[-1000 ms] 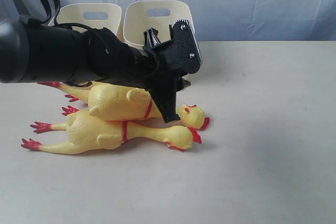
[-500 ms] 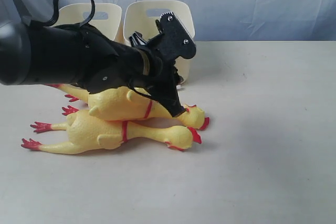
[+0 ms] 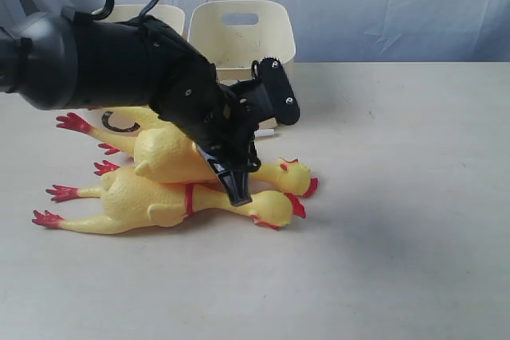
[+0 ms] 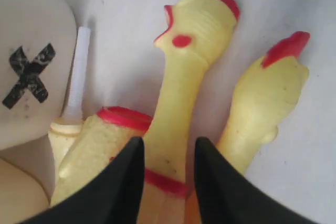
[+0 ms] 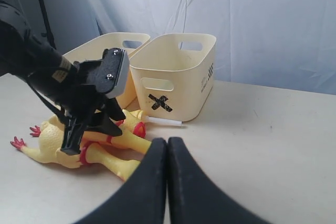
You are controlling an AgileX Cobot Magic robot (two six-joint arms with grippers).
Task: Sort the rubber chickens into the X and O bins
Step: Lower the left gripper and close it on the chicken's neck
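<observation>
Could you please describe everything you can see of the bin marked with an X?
The X bin is a smooth cream plastic tub with rounded corners and a slot handle under the rim at each end. One end wall bears a black X; the adjoining side has small black print. It stands upright on the table, close beside the matching bin, behind the chickens. A thin white tube lies at its foot. Its floor is hidden.
</observation>
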